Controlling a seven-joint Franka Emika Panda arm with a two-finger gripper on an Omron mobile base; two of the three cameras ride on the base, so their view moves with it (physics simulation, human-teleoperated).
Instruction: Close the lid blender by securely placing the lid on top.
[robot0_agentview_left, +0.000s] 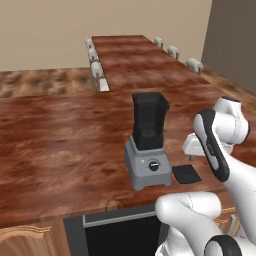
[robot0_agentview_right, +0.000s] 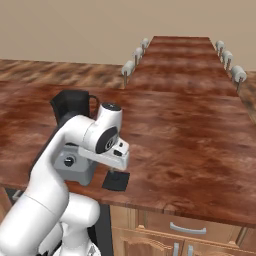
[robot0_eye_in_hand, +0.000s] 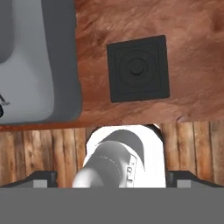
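The blender stands near the counter's front edge, a grey base (robot0_agentview_left: 148, 169) with a black knob and a tall dark jar (robot0_agentview_left: 149, 119) whose mouth is uncovered. Its base (robot0_agentview_right: 75, 164) and jar (robot0_agentview_right: 73, 107) also show behind my arm in the right base view. The lid (robot0_eye_in_hand: 138, 68), a flat black square, lies on the wood just right of the base (robot0_eye_in_hand: 39, 61); it is also visible as lid (robot0_agentview_left: 186, 174) and lid (robot0_agentview_right: 116, 181). My gripper (robot0_eye_in_hand: 113, 178) hangs open above the lid, pointing down, with nothing between its fingertips (robot0_eye_in_hand: 43, 177). The gripper (robot0_agentview_right: 114, 172) sits a short way over the lid.
The wooden counter (robot0_agentview_left: 60, 145) ends close in front of the lid at its edge (robot0_eye_in_hand: 131, 122), with plank floor below. A long island with grey stools (robot0_agentview_right: 128, 66) runs away at the back. Cabinet drawers (robot0_agentview_right: 187, 229) sit under the counter.
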